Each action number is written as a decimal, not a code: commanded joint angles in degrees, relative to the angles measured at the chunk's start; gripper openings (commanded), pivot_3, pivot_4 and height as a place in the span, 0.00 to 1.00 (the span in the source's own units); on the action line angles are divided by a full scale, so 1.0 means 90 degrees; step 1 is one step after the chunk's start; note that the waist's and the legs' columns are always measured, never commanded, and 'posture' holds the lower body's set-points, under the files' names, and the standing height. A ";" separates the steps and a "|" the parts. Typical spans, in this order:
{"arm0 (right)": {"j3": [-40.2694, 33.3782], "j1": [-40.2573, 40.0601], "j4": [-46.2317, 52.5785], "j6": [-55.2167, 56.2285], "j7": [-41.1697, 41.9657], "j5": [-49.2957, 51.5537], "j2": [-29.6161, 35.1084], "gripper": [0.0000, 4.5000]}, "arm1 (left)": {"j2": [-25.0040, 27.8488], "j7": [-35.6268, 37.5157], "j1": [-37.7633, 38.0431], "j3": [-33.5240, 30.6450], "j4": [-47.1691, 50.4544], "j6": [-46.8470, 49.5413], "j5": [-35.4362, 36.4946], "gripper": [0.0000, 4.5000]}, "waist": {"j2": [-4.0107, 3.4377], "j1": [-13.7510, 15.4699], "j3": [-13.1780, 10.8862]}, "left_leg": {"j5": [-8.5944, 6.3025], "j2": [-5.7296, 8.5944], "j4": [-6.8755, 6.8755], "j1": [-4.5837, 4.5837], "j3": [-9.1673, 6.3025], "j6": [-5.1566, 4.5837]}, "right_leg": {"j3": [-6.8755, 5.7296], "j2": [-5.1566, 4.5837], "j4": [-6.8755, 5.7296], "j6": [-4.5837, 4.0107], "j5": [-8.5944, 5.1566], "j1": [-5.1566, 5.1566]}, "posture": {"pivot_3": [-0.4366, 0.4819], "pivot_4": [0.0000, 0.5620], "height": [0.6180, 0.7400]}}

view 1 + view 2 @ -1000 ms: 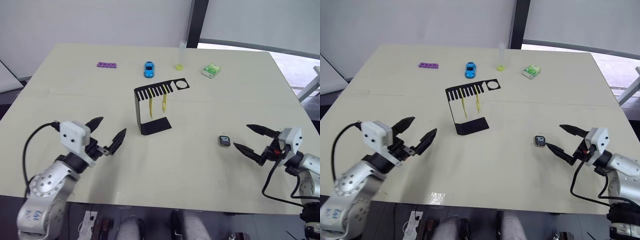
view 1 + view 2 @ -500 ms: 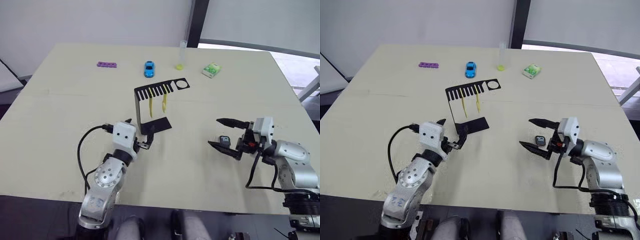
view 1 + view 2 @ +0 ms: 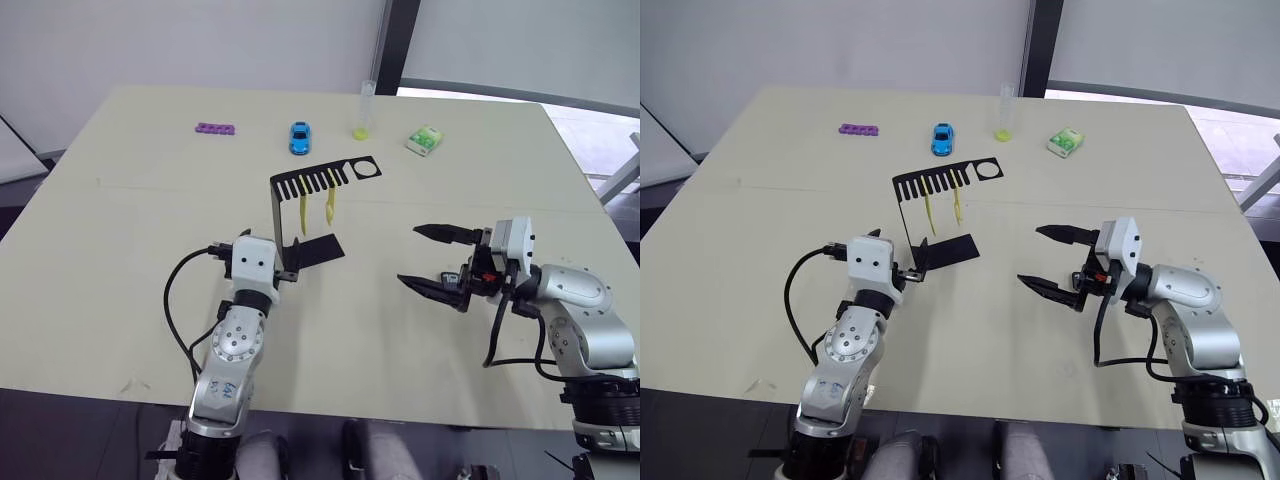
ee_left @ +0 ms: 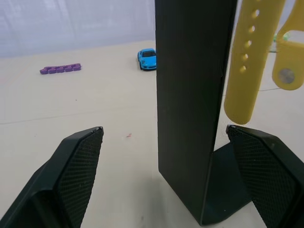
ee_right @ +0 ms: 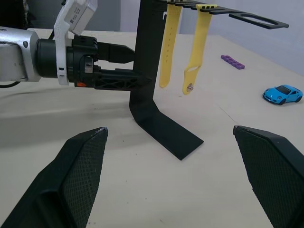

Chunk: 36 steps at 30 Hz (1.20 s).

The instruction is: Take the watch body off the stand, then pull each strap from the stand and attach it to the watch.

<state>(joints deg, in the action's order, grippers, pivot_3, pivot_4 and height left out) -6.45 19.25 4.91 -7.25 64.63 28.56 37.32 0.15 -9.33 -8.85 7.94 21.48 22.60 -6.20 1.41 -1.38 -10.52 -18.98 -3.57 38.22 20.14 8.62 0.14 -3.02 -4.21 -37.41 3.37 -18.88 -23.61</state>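
Pale cream tabletop [image 3: 120,230] fills most of the head view, with grey wall panels behind it. At centre frame stands the stand [image 3: 283,222], a thin black bent-metal bracket: flat foot, narrow upright, and a slotted top plate with a round hole at its right end. Two slim yellow straps [image 3: 314,210] hang side by side from the slots; the left wrist view shows one with a row of small holes. The left gripper [image 3: 288,274] is raised beside the middle of the upright, its fingers spread wide on either side of it, gripping nothing. Right of centre, the right gripper [image 3: 432,256] has its fingers wide apart and empty. The watch body [image 3: 451,279], small and black, lies on the table just behind the lower finger, partly hidden.
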 commanded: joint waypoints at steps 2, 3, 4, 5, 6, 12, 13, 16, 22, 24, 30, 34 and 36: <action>-0.0074 -0.0004 0.0464 -0.0125 -0.0063 0.0172 0.0036 1.00 | -0.0261 -0.0300 -0.0141 -0.0072 0.0043 -0.0089 -0.0236 1.00 | 0.0000 -0.0001 0.0000 | 0.0000 0.0000 0.0000 0.0000 0.0000 0.0000 | 0.0000 0.0000 0.0000 0.0000 0.0000 0.0000 | 0.48 0.27 1.00; -0.0081 -0.0010 0.0489 -0.0144 -0.0066 0.0175 0.0039 1.00 | -0.0289 -0.0324 -0.0139 -0.0094 0.0038 -0.0086 -0.0257 1.00 | 0.0000 0.0001 0.0000 | 0.0000 0.0000 0.0000 0.0000 0.0000 0.0000 | 0.0000 0.0000 0.0000 0.0000 0.0000 0.0000 | 0.48 0.27 1.00; -0.0091 -0.0011 0.0510 -0.0166 -0.0072 0.0180 0.0044 1.00 | -0.0301 -0.0327 -0.0141 -0.0106 0.0031 -0.0100 -0.0270 1.00 | 0.0000 0.0001 0.0000 | 0.0000 0.0000 0.0000 0.0000 0.0000 0.0000 | 0.0000 0.0000 0.0000 0.0000 0.0000 0.0000 | 0.48 0.27 1.00; -0.0100 -0.0013 0.0528 -0.0184 -0.0075 0.0171 0.0060 1.00 | -0.0316 -0.0340 -0.0149 -0.0113 0.0009 -0.0156 -0.0284 1.00 | 0.0000 0.0000 0.0000 | 0.0000 0.0000 0.0000 0.0000 -0.0001 0.0000 | 0.0000 0.0000 0.0000 0.0000 0.0000 0.0001 | 0.48 0.27 1.00; -0.0109 -0.0018 0.0541 -0.0196 -0.0071 0.0162 0.0077 1.00 | -0.0335 -0.0353 -0.0170 -0.0117 -0.0022 -0.0207 -0.0289 1.00 | 0.0000 0.0000 0.0000 | 0.0000 0.0000 0.0000 0.0000 -0.0001 0.0000 | 0.0000 0.0000 0.0000 0.0000 0.0000 0.0000 | 0.48 0.27 1.00; -0.0155 -0.0083 0.0635 -0.0268 -0.0087 0.0166 0.0145 1.00 | -0.0561 -0.0625 -0.0335 -0.0324 -0.0189 -0.0283 -0.0244 1.00 | 0.0001 0.0000 0.0000 | 0.0000 0.0000 0.0000 0.0000 -0.0001 -0.0001 | -0.0001 -0.0001 0.0000 0.0000 0.0000 0.0000 | 0.48 0.27 1.00; -0.0163 -0.0088 0.0646 -0.0282 -0.0092 0.0167 0.0153 1.00 | -0.0562 -0.0627 -0.0344 -0.0334 -0.0193 -0.0277 -0.0241 1.00 | 0.0001 -0.0004 0.0000 | 0.0000 0.0000 0.0000 0.0000 -0.0001 -0.0001 | -0.0001 -0.0001 0.0000 0.0000 0.0000 0.0000 | 0.48 0.27 1.00; -0.0211 -0.0118 0.0675 -0.0338 -0.0093 0.0172 0.0204 1.00 | -0.0611 -0.0668 -0.0379 -0.0287 -0.0203 -0.0260 -0.0262 1.00 | 0.0001 0.0000 0.0000 | 0.0001 0.0000 0.0000 0.0000 -0.0001 -0.0001 | -0.0002 0.0000 0.0000 0.0000 0.0000 0.0000 | 0.48 0.27 1.00; -0.0223 -0.0128 0.0662 -0.0365 -0.0092 0.0163 0.0237 1.00 | -0.0668 -0.0659 -0.0613 -0.0313 -0.0526 -0.0316 -0.0181 1.00 | 0.0002 0.0011 -0.0001 | 0.0001 0.0001 0.0000 0.0001 -0.0001 -0.0001 | -0.0002 0.0000 0.0001 0.0000 0.0000 0.0000 | 0.48 0.27 1.00; -0.0215 -0.0134 0.0672 -0.0370 -0.0107 0.0156 0.0226 1.00 | -0.0678 -0.0644 -0.0768 -0.0340 -0.0693 -0.0367 -0.0157 1.00 | 0.0002 0.0013 -0.0001 | 0.0001 0.0001 0.0000 0.0001 -0.0001 -0.0001 | -0.0003 0.0000 0.0000 0.0000 0.0000 0.0000 | 0.48 0.27 1.00; -0.0153 -0.0140 0.0698 -0.0361 -0.0173 0.0117 0.0169 1.00 | -0.0684 -0.0623 -0.1076 -0.0416 -0.0984 -0.0468 -0.0136 0.94 | 0.0003 0.0020 -0.0001 | 0.0001 0.0001 0.0000 0.0002 -0.0002 -0.0002 | -0.0005 0.0000 0.0002 0.0000 0.0000 0.0000 | 0.48 0.27 1.00; -0.0147 -0.0176 0.0702 -0.0337 -0.0193 0.0110 0.0162 1.00 | -0.0706 -0.0590 -0.1045 -0.0334 -0.0938 -0.0468 -0.0174 0.58 | 0.0003 0.0022 -0.0002 | 0.0002 0.0000 0.0002 0.0002 -0.0002 -0.0001 | -0.0006 0.0000 0.0000 0.0000 0.0000 0.0000 | 0.48 0.27 1.00; -0.0146 -0.0213 0.0712 -0.0321 -0.0195 0.0109 0.0157 1.00 | -0.0708 -0.0579 -0.1039 -0.0308 -0.0928 -0.0459 -0.0186 0.36 | 0.0003 0.0026 -0.0002 | 0.0002 0.0000 0.0003 0.0002 -0.0002 -0.0002 | -0.0006 -0.0001 0.0000 0.0000 0.0000 0.0000 | 0.48 0.27 1.00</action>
<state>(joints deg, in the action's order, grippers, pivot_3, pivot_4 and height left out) -7.06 17.50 9.06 -10.69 63.37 28.97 38.66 -5.37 -14.67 -17.82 4.64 11.28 19.57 -7.29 1.44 -1.14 -10.54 -18.96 -3.57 38.24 20.16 8.60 0.13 -3.07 -4.21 -37.41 3.38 -18.88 -23.61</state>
